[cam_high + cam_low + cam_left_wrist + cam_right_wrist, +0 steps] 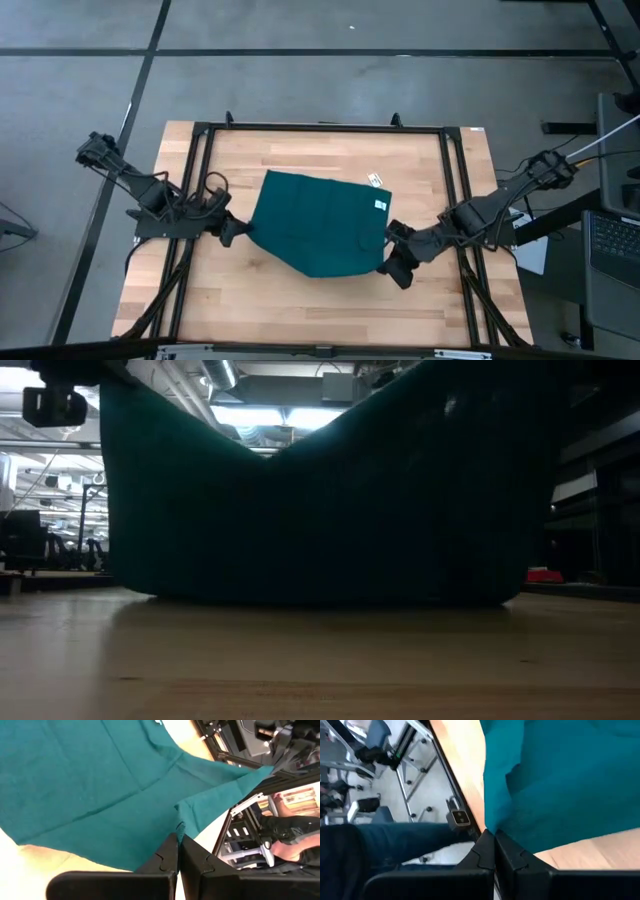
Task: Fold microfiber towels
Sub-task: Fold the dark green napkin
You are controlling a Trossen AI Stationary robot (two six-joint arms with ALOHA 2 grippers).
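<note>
- The towel is hanging over the middle of the wooden surface in the high view, with two of its corners being pulled out, one toward the left of the frame and one toward the lower right.
- In the low view the towel is hanging like a dark curtain across most of the frame, sagging in a dip at the top centre and blocking most of the room behind.
- Its lower edge is resting on the surface there; its upper corners are cut off by the top of the frame.
- The left end effector is pressing its fingers together on the towel's left corner; in the left wrist view the cloth is caught between the fingertips.
- The right end effector is pinching the towel's lower-right corner; the right wrist view is showing cloth running into the closed tips.
- A small white tag is showing at the towel's upper-right edge, with a second white scrap just beside it; what that scrap is cannot be made out.
- A person's leg in blue jeans is showing beyond the surface's edge, partly cut off.
</note>
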